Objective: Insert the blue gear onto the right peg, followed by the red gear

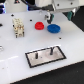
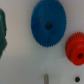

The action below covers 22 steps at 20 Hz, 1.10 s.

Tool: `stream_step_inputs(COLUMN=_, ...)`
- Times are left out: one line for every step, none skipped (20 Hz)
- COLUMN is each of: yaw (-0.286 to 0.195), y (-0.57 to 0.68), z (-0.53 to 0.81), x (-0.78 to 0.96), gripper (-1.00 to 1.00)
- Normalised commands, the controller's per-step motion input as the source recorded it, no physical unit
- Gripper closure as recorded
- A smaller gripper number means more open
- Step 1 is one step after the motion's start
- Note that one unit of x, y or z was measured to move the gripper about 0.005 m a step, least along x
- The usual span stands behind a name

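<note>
Grey plate: lying nearest the exterior camera, a flat grey rectangular plate with a black border (image 1: 44,56) is resting on the white table (image 1: 15,65), slightly skewed to the table edge.
Right peg: standing upright on that plate toward the exterior view's right, the thin dark right peg (image 1: 50,50) is carrying nothing.
Short pin: standing on the same plate toward the exterior view's left, a shorter dark pin (image 1: 39,53) is likewise bare.
Blue gear: lying flat on the table well beyond the plate, the wide bright-blue toothed plastic gear with a centre hole (image 1: 53,28) (image 2: 48,24) is filling the upper middle of the wrist view.
Red gear: lying flat just beside the blue gear, on the exterior view's left of it, the smaller red plastic gear with a raised middle (image 1: 38,24) (image 2: 76,48) is sitting apart from it by a narrow gap.
Gripper: hanging above the blue gear at the far edge of the exterior view, the dark gripper (image 1: 48,17) is holding nothing visible; whether its fingers are spread or pressed together cannot be told.
Pale block: standing well apart toward the exterior view's left, a small pale piece (image 1: 18,27) is too blurred to describe further.
</note>
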Motion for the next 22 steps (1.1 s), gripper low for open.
stream_step_inputs(yaw=0.0, y=-0.05, z=-0.48, x=-0.29, gripper=-1.0)
stream_step_inputs(yaw=0.0, y=-0.06, z=-0.47, x=-0.29, gripper=-1.0)
stream_step_inputs(yaw=0.0, y=-0.05, z=-0.47, x=-0.27, gripper=-1.0)
stream_step_inputs(yaw=0.0, y=-0.04, z=-0.47, x=-0.27, gripper=-1.0)
stream_step_inputs(yaw=0.0, y=-0.04, z=-0.47, x=-0.27, gripper=-1.0)
stream_step_inputs(yaw=0.0, y=-0.04, z=-0.45, x=-0.28, gripper=-1.0)
stream_step_inputs(yaw=0.0, y=-0.09, z=-0.4, x=-0.32, gripper=-1.0)
stream_step_inputs(yaw=0.0, y=-0.07, z=-0.42, x=-0.28, gripper=-1.0)
stream_step_inputs(yaw=0.0, y=-0.06, z=-0.42, x=-0.29, gripper=-1.0)
stream_step_inputs(yaw=0.0, y=-0.05, z=-0.41, x=-0.3, gripper=-1.0)
stream_step_inputs(yaw=0.0, y=-0.07, z=-0.37, x=-0.34, gripper=-1.0)
stream_step_inputs(yaw=0.0, y=-0.07, z=-0.33, x=-0.37, gripper=-1.0)
stream_step_inputs(yaw=0.0, y=-0.07, z=-0.3, x=-0.4, gripper=-1.0)
stream_step_inputs(yaw=0.0, y=-0.05, z=-0.27, x=-0.42, gripper=-1.0)
stream_step_inputs(yaw=0.0, y=-0.04, z=-0.26, x=-0.44, gripper=-1.0)
stream_step_inputs(yaw=0.0, y=-0.03, z=-0.25, x=-0.47, gripper=-1.0)
stream_step_inputs(yaw=0.0, y=-0.03, z=-0.22, x=-0.58, gripper=-1.0)
stream_step_inputs(yaw=0.0, y=0.0, z=0.0, x=-0.07, gripper=-1.0)
stream_step_inputs(yaw=0.0, y=0.0, z=0.0, x=-0.18, gripper=-1.0)
stream_step_inputs(yaw=0.0, y=0.04, z=0.03, x=-0.33, gripper=-1.0)
stream_step_inputs(yaw=0.0, y=0.0, z=0.05, x=-0.41, gripper=-1.0)
stream_step_inputs(yaw=0.0, y=0.0, z=0.03, x=-0.46, gripper=-1.0)
